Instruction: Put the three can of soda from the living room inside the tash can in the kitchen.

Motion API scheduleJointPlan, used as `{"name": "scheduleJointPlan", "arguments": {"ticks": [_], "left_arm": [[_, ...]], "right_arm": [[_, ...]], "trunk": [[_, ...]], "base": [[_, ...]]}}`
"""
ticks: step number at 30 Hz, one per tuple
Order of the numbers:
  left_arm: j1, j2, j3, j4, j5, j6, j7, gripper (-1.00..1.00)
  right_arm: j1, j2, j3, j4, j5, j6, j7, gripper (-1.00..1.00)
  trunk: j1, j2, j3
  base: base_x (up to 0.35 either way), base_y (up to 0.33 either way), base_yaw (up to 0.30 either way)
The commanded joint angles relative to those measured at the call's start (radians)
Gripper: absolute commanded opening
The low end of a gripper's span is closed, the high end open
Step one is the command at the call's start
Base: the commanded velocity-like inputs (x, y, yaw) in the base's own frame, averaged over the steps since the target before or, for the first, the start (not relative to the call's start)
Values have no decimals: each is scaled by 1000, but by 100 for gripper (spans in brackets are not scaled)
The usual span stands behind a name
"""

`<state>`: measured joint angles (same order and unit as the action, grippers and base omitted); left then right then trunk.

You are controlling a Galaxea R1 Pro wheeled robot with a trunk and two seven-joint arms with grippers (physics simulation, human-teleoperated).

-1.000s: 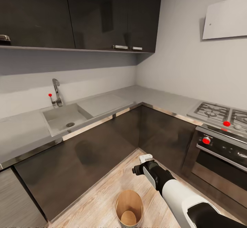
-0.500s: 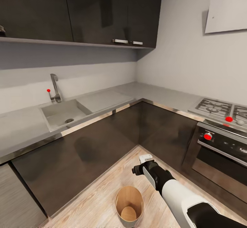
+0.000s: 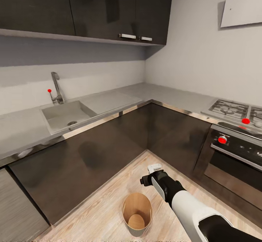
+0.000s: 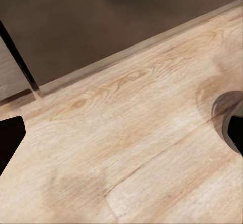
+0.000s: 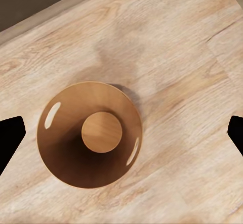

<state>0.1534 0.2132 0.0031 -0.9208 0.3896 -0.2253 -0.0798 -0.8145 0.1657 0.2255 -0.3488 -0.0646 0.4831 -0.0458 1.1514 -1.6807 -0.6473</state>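
Hovering above the trash can on the kitchen floor, the right tool is spread wide and empty, placed as if for dropping; the bin looks empty.

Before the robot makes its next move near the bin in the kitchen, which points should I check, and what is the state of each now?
1. Right end effector open: ok, its fingertips sit far apart at the picture's sides.
2. Right end effector holds a can: not ok, nothing lies between the fingertips.
3. Tash can below the right end effector: ok, seen from straight above.
4. Tash can upright on the wood floor: ok.
5. Cans inside the tash can: not ok, only its bare brown bottom shows.
6. Left end effector free: ok, open over bare floor.
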Motion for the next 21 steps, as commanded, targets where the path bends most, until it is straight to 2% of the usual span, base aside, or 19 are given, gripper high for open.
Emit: {"name": "scheduleJointPlan", "arguments": {"ticks": [1, 21], "left_arm": [[0, 0, 0, 0, 0, 0, 0, 100], [0, 0, 0, -1, 0, 0, -1, 100]], "right_arm": [[0, 0, 0, 0, 0, 0, 0, 100], [0, 0, 0, -1, 0, -2, 3, 100]], "trunk": [[4, -7, -5], [81, -147, -99]], "base": [[0, 0, 0], [0, 0, 0]]}}
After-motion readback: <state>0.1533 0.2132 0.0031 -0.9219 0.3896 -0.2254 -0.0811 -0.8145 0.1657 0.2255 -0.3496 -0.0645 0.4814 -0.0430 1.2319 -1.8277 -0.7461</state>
